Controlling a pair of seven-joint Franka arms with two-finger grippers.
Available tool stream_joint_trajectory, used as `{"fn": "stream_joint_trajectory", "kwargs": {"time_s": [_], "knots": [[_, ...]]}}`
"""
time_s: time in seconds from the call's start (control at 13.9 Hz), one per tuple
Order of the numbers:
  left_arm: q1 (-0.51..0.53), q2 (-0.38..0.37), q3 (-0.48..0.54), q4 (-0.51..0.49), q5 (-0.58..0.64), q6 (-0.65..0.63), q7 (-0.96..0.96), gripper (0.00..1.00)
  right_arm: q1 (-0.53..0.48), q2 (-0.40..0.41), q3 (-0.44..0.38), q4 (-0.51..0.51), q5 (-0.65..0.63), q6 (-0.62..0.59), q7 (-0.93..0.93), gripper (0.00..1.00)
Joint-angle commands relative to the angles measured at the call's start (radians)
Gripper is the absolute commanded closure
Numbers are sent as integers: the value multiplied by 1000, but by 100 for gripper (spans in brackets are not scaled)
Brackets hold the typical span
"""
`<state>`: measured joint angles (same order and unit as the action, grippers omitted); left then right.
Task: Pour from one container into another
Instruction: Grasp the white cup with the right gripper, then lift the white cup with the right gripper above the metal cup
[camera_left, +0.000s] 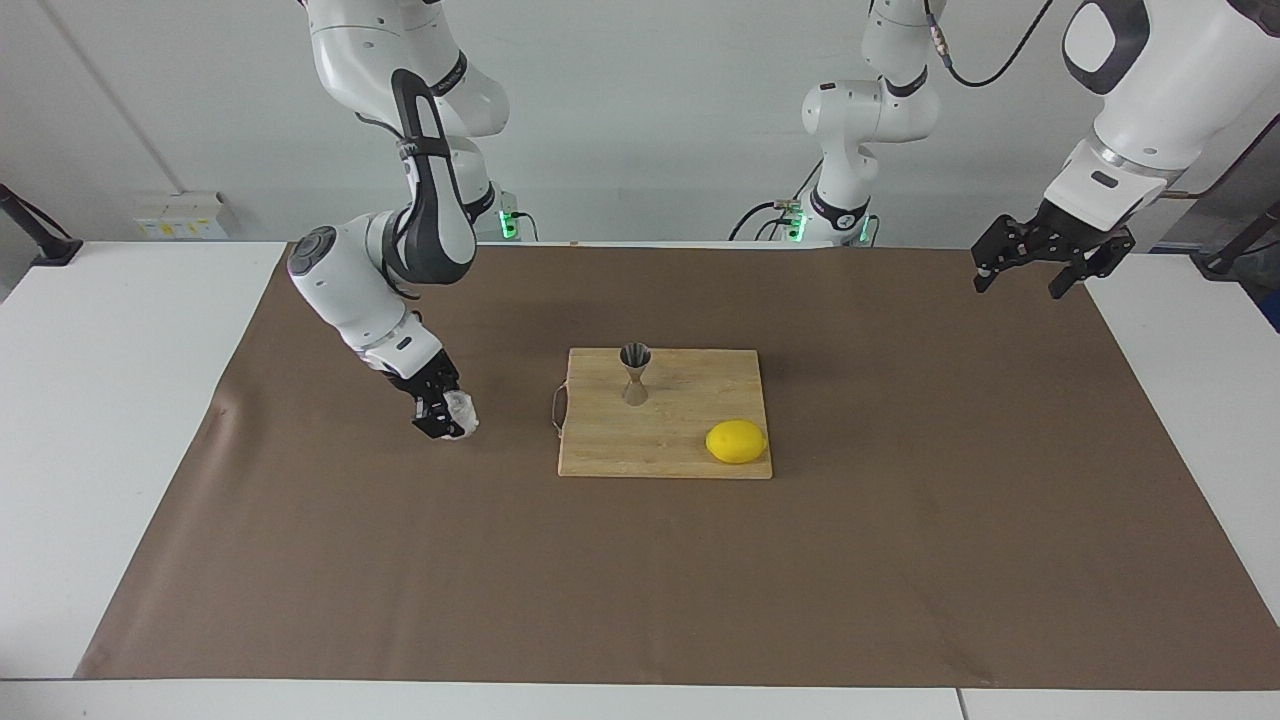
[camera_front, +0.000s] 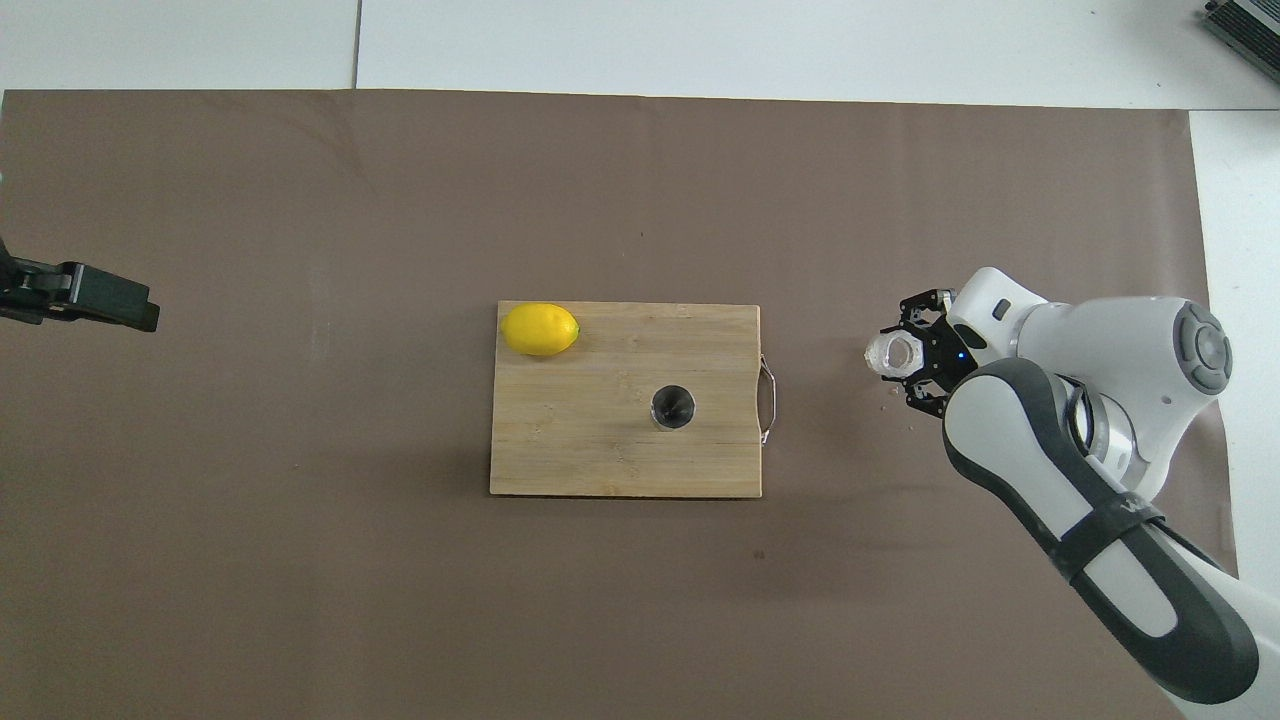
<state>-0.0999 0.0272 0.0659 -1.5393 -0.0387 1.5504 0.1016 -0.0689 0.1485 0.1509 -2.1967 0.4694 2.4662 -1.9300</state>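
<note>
Jaws of the right gripper (camera_left: 447, 417) (camera_front: 908, 360) are clamped on a small whitish crinkly cup (camera_left: 460, 412) (camera_front: 889, 356), held low over the brown mat (camera_left: 900, 560) (camera_front: 300, 560) toward the right arm's end of the worktop, mouth up. Beside it on the mat lies a wooden cutting board (camera_left: 690, 455) (camera_front: 590, 460), carrying an upright steel jigger (camera_left: 635, 373) (camera_front: 673, 406) and a lemon (camera_left: 737, 441) (camera_front: 540, 329) farther from the robots. The left gripper (camera_left: 1034, 264) (camera_front: 85, 298) waits in the air over the mat's edge at the left arm's end, jaws spread wide and holding nothing.

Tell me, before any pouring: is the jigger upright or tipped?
Upright: the jigger stands on one cone on the cutting board, dark mouth facing up in the overhead view.
</note>
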Motion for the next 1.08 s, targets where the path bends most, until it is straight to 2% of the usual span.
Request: {"fn": "stream_joint_trajectory", "kwargs": {"time_s": [0.0, 0.43, 0.72, 1.01], "knots": [[0, -35, 0, -45, 14, 25, 9, 0, -2, -17, 4, 67, -64, -106, 89, 80], [-4, -24, 0, -81, 13, 71, 9, 0, 70, -29, 9, 207, -276, -280, 330, 80], [-4, -18, 0, -169, 13, 195, 10, 0, 165, -18, 9, 291, -422, -351, 531, 80], [-4, -41, 0, -160, 13, 163, 9, 0, 242, 14, 9, 405, -541, -461, 653, 80]]}}
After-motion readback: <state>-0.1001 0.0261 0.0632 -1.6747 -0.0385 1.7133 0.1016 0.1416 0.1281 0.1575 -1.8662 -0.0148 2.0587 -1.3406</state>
